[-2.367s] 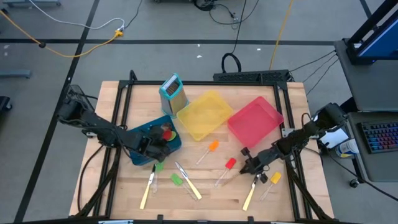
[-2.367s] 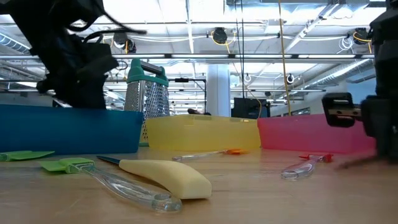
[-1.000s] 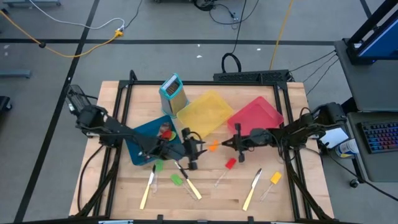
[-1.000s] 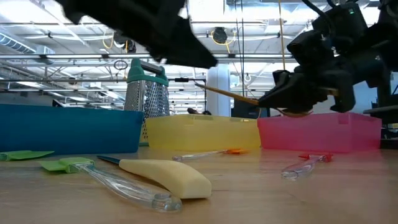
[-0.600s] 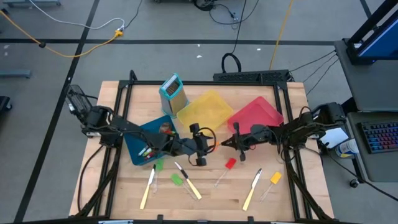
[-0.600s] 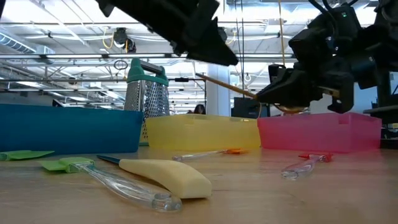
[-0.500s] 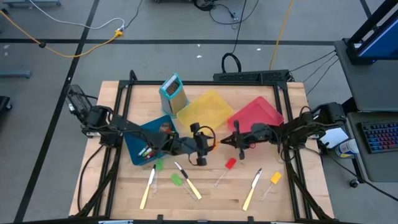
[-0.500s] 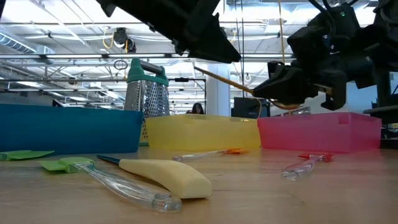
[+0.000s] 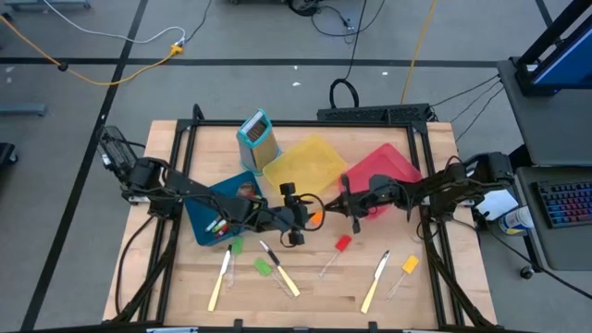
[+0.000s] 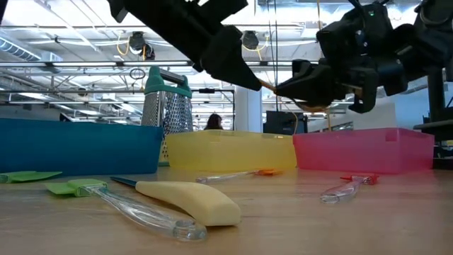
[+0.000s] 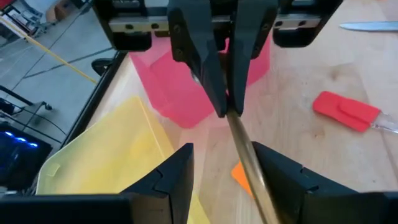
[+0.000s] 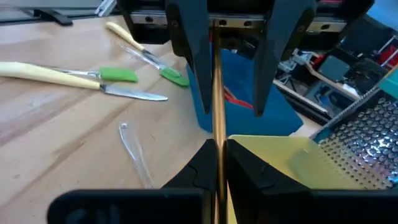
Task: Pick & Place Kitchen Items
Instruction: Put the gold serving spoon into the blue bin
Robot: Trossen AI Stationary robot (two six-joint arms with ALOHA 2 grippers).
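The 2 hands meet above the tabletop (image 9: 185,287), in front of the yellow bin (image 9: 301,171). The right hand (image 9: 346,205) is clenched on a wooden spoon (image 12: 218,112). The left hand (image 9: 298,218) has its fingers released on both sides of the same spoon.
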